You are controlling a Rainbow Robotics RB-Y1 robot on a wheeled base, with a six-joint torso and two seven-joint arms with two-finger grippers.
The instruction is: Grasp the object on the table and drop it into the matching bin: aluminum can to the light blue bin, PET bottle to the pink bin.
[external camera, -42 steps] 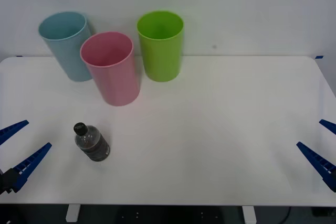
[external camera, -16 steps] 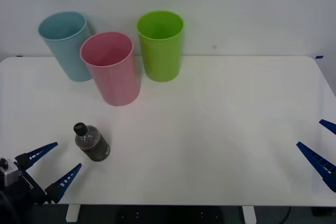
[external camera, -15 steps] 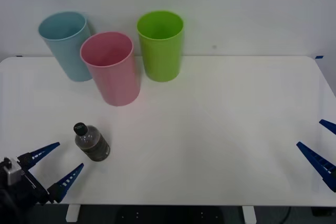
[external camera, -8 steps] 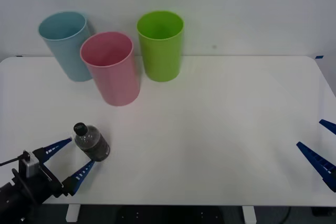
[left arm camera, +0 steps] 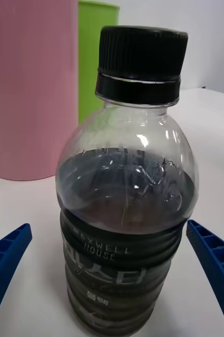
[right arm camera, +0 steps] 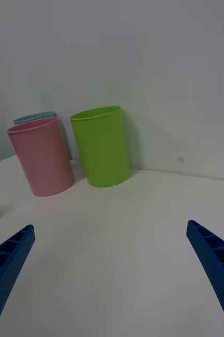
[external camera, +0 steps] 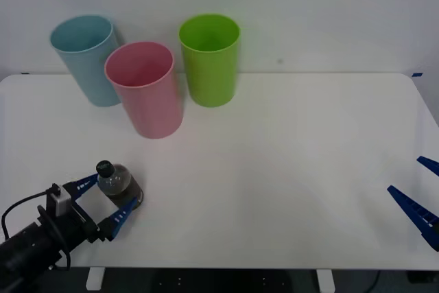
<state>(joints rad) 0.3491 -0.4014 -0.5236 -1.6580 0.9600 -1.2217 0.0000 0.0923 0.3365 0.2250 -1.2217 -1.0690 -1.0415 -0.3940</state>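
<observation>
1. The white bench point(external camera: 288, 156) is seen as a wide flat top with rounded corners against a plain pale wall; most of its surface is bare.
2. Three tall bins are grouped at the far left of the bench: the light blue bin point(external camera: 86, 60) farthest left, the pink bin point(external camera: 145, 90) just in front and beside it, and a lime green bin point(external camera: 210, 60) to the right of the pink one.
3. The left tool point(external camera: 103, 200) is held low over the near left part of the bench, its blue fingers spread apart, one on either side of the PET bottle point(external camera: 118, 186) and not yet closed on it.
4. The right tool point(external camera: 425, 197) is parked at the far right edge of the bench, its fingers spread apart and nothing between them, well apart from the bottle.
5. The PET bottle is stood upright, long axis vertical, black cap point(left arm camera: 140, 63) on top and dark ribbed label band point(left arm camera: 122, 258) low on the body; in the left wrist view it is centred between the fingers, with the pink bin behind it.
6. The coming move is judged to be a closing of the left tool on the bottle body, then a lift towards the pink bin, which lies beyond the bottle and slightly right.
</observation>
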